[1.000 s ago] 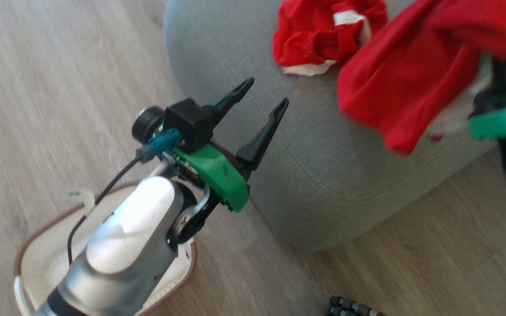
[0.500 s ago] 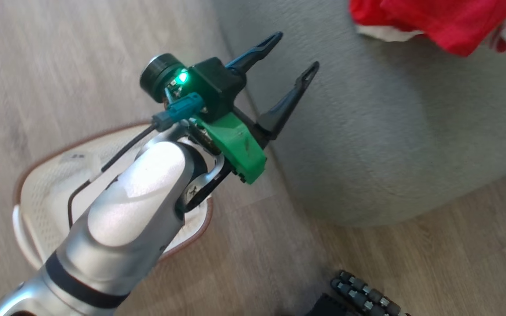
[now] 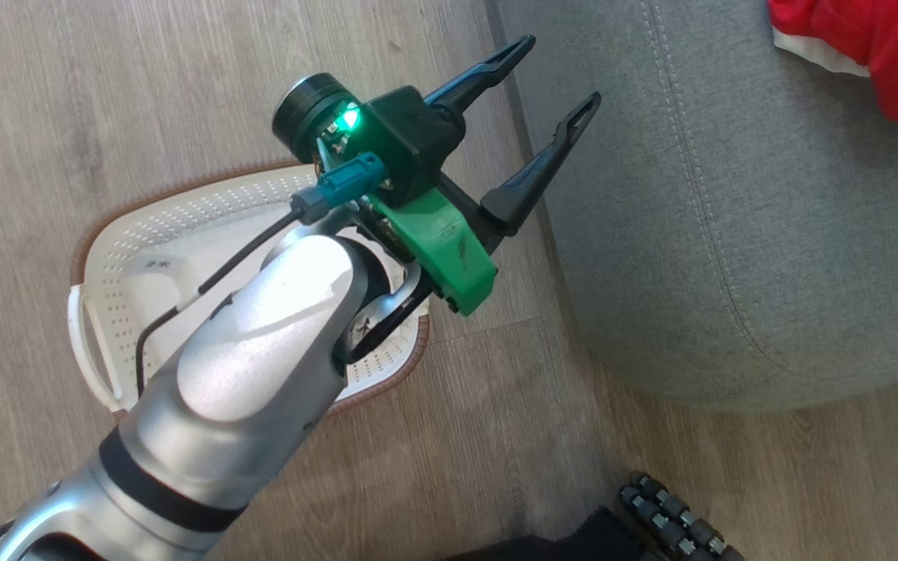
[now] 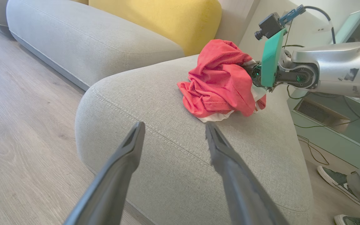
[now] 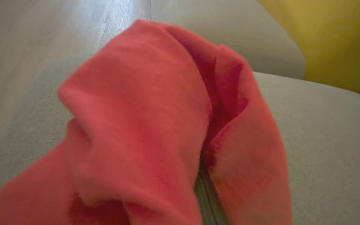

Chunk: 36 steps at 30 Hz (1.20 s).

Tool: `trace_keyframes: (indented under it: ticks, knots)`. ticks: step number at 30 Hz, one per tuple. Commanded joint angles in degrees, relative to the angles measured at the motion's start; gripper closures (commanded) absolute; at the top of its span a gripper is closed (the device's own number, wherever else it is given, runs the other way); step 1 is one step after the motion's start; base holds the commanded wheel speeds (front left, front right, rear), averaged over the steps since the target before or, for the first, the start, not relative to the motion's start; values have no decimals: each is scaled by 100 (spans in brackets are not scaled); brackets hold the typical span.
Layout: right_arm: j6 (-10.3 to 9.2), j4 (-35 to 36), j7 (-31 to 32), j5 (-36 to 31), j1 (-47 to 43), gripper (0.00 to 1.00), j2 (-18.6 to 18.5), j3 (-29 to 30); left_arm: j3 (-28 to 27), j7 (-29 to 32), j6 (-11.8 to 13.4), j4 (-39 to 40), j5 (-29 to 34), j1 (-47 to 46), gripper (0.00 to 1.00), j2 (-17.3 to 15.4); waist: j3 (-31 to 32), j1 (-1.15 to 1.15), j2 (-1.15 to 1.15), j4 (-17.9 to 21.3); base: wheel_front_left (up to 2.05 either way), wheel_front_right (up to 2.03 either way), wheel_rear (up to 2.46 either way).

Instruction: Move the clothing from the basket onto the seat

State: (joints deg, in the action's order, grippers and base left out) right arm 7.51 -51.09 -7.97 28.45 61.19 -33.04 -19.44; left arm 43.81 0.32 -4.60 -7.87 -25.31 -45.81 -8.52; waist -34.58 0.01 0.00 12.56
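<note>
My left gripper (image 3: 562,74) hangs open and empty over the floor between the basket and the seat. The cream perforated basket (image 3: 145,226) with its brown rim lies under my left forearm; the part that shows holds nothing. On the grey-green seat (image 3: 730,234) lies bunched red clothing (image 4: 220,81) with a white edge; it also shows at the head view's corner (image 3: 870,54). My right gripper (image 4: 256,73) reaches into that pile from the right. In the right wrist view red clothing (image 5: 142,118) drapes over its fingers, which are shut on it.
A yellow back cushion (image 4: 167,18) and a second grey sofa section (image 4: 83,40) lie beyond the seat. A person's shoes (image 4: 339,184) stand on the wooden floor beside a teal cabinet (image 4: 339,134) with cables. Dark rollers of my base (image 3: 675,522) sit below.
The head camera has swung: the basket now shows more fully and the seat and clothing have slid to the upper right. The left gripper stays open.
</note>
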Motion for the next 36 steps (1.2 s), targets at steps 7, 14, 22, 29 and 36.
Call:
trace_keyframes:
  ticks: [7, 14, 22, 29, 36]
  knots:
    - [-2, -229, 497, 562, 138, 0, -268, -657, -161, -197, -29, 42, -40, -225, 0, 13, 198, -1, 0, -47, 0, 0, 0]
    - [-2, -162, 1013, 965, 83, 0, -322, -1255, -180, -318, -21, -76, -140, -87, 0, -14, 590, -1, 0, 85, 0, 0, 0]
    - [-2, 304, 1480, 1611, -229, 0, -660, -2034, -248, -460, 42, -212, -314, 205, 0, -86, 1242, -1, 0, 292, 0, 0, 0]
    - [-2, 838, 1522, 2040, -429, 0, -1061, -2538, -358, -580, 183, -205, -488, 642, 0, -261, 1962, -1, 0, 506, 0, 0, 0]
    - [-2, 1321, 1299, 2196, -622, 0, -1492, -2729, -462, -659, 355, -81, -627, 1015, 0, -381, 2509, -1, 0, 508, 0, 0, 0]
